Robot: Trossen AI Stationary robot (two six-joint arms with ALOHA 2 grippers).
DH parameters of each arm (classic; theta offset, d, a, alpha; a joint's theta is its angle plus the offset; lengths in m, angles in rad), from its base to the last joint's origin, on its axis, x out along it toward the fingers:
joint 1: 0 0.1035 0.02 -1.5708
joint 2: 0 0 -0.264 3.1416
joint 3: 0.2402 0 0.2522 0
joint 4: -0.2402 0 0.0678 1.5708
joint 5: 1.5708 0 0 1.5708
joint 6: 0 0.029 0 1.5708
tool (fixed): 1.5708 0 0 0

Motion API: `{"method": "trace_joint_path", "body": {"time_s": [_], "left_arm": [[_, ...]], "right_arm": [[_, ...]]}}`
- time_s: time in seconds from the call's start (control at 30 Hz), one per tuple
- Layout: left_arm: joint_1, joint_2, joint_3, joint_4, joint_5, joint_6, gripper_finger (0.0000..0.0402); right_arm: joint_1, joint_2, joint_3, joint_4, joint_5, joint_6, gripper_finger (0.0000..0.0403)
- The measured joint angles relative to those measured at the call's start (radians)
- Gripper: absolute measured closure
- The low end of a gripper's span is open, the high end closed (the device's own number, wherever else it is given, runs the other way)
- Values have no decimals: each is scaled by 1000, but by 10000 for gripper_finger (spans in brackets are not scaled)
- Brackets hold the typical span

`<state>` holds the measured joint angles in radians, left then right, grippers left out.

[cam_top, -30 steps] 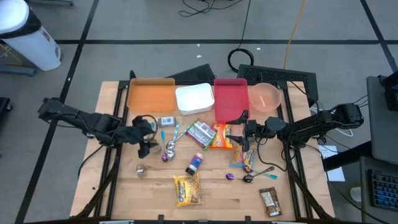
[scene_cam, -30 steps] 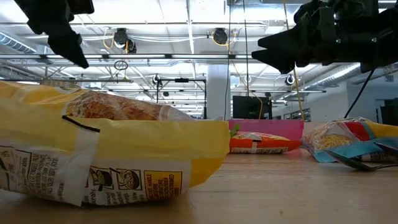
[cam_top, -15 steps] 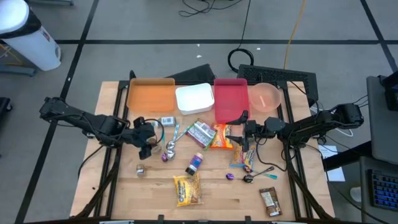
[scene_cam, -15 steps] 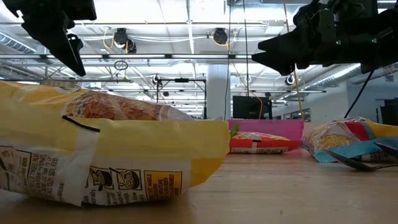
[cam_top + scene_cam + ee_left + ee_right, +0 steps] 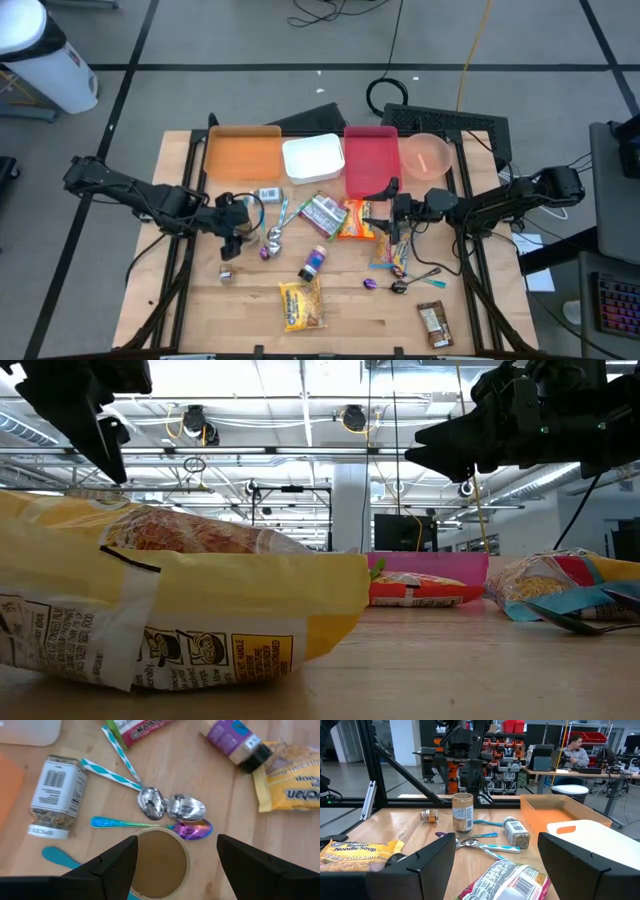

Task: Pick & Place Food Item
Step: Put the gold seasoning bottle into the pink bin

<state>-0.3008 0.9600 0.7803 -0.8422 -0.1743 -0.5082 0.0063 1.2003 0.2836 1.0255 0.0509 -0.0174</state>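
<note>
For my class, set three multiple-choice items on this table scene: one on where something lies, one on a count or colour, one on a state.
1. Where is the white container?
A. between the orange tray and the red tray
B. at the table's near edge
C. under the right arm

2. How many containers stand in the back row?
A. two
B. four
C. six

3. What state is the left gripper in?
A. shut on a spoon
B. open above a jar
C. holding a packet

Answers: 1 A, the high view shows it between them. 2 B, orange, white, red, plus a pink bowl. 3 B, its fingers stand apart, the jar's lid between them.
</note>
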Motion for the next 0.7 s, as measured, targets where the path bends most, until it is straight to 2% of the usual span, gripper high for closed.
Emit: {"method": "trace_joint_path", "body": {"time_s": [0.4, 0.7], "left_arm": [[0, 0, 0, 0, 9, 12, 114], [0, 0, 0, 0, 9, -3, 26]], "right_arm": [[0, 0, 0, 0, 0, -2, 124], [0, 0, 0, 0, 0, -2, 124]]}}
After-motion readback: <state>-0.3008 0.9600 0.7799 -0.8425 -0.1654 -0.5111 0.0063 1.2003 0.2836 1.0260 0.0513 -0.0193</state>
